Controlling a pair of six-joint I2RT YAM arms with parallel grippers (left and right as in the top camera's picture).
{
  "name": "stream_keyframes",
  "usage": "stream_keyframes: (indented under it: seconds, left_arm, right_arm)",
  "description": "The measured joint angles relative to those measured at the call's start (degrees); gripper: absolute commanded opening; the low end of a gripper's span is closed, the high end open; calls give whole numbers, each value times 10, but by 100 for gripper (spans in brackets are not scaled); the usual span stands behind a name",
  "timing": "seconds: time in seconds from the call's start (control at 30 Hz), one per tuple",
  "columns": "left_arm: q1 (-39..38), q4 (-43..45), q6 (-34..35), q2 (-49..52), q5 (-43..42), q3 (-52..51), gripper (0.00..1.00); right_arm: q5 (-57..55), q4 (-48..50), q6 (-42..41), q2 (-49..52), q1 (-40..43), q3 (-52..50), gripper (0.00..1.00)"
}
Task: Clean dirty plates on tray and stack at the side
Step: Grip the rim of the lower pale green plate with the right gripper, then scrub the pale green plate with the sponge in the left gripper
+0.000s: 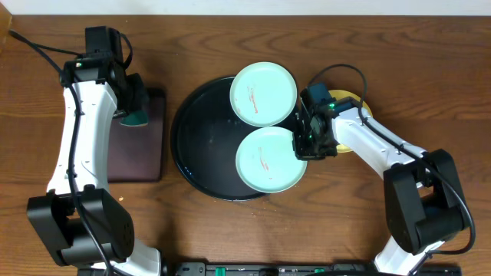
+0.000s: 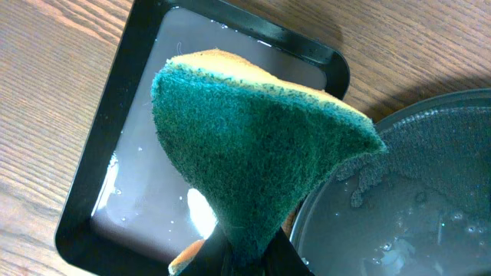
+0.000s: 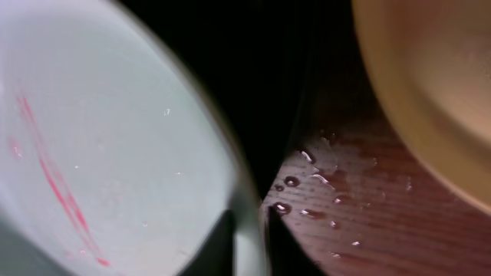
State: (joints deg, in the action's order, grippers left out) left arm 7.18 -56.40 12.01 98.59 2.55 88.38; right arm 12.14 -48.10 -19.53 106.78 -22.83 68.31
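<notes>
Two pale aqua plates lie on the round black tray (image 1: 192, 146): one at the back (image 1: 263, 93), one at the front right (image 1: 268, 159), both with red smears. My right gripper (image 1: 305, 142) is closing on the front plate's right rim, seen close in the right wrist view (image 3: 115, 153) with fingers (image 3: 247, 245) on either side of the rim. The yellow plate (image 1: 360, 103) lies on the table to the right, mostly under the right arm; it also shows in the right wrist view (image 3: 430, 84). My left gripper (image 2: 249, 257) is shut on a green and yellow sponge (image 2: 261, 138).
A rectangular black tray (image 2: 115, 115) holding water sits under the left gripper, at the left of the round tray (image 1: 142, 138). The round tray with water (image 2: 406, 199) is beside it. Water drops lie on the wood (image 3: 322, 192) between the round tray and the yellow plate.
</notes>
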Motion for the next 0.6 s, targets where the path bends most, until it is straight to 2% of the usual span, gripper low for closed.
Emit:
stream_keyframes:
  seconds: [0.3, 0.6]
  left_arm:
    - [0, 0, 0, 0, 0, 0, 8]
    - [0, 0, 1, 0, -14, 0, 7]
  right_arm:
    - [35, 25, -10, 0, -8, 6, 1]
    - [37, 176, -104, 1, -107, 28, 1]
